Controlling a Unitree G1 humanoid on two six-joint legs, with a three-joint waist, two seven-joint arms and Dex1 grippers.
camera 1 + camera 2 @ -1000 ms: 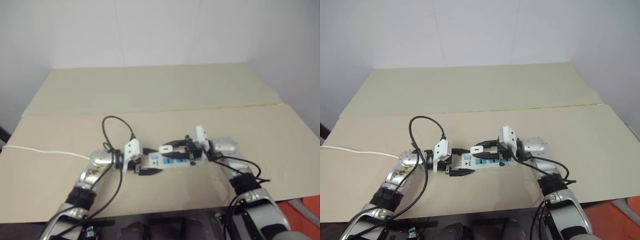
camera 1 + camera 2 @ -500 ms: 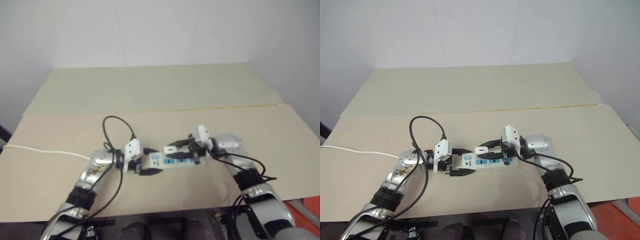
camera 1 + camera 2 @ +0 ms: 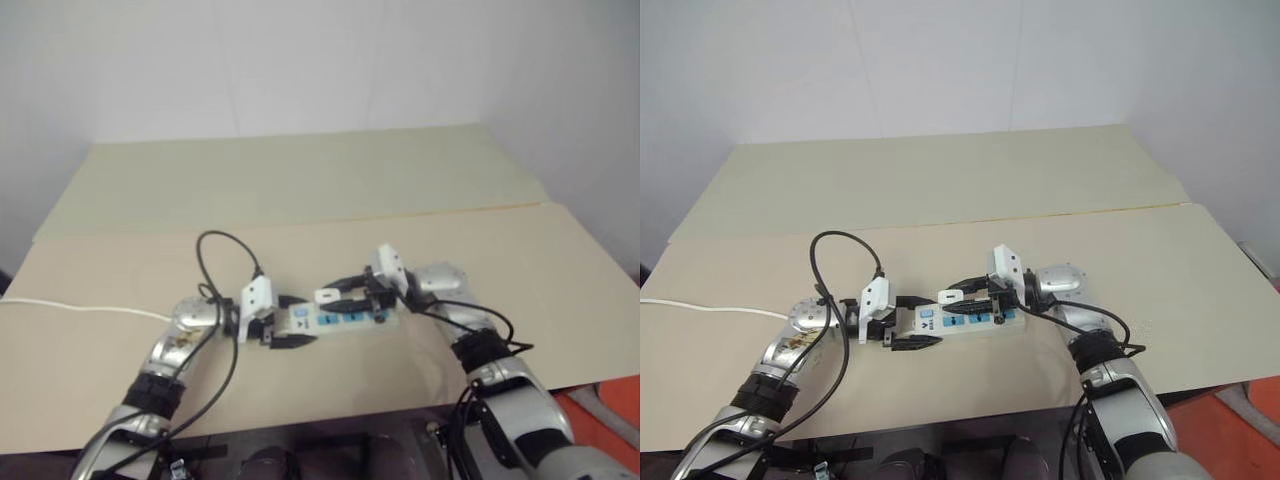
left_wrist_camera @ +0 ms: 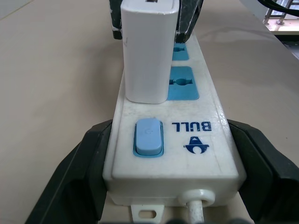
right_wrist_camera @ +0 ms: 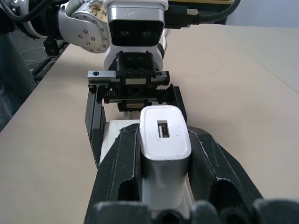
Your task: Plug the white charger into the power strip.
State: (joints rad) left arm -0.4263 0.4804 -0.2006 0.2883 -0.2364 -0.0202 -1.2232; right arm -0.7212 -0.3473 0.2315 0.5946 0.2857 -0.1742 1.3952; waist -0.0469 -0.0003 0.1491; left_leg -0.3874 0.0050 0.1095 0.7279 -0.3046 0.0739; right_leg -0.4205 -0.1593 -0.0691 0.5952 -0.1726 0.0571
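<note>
Nothing much shifted: right end effector (image 3: 966,294) still clamps the small white cube charger (image 4: 148,51) on the long white plastic power strip (image 4: 187,135), left end effector (image 3: 908,322) gripping its switch end; nearly seated, I reckon

Soft even light, faint shadows

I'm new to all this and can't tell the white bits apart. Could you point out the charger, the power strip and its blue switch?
white charger (image 4: 145,56), left wrist view, on its broad front face.
power strip (image 4: 205,158), left wrist view, on the bare white top near the logo.
blue switch (image 4: 148,136), left wrist view, on the middle of the rocker.
</note>
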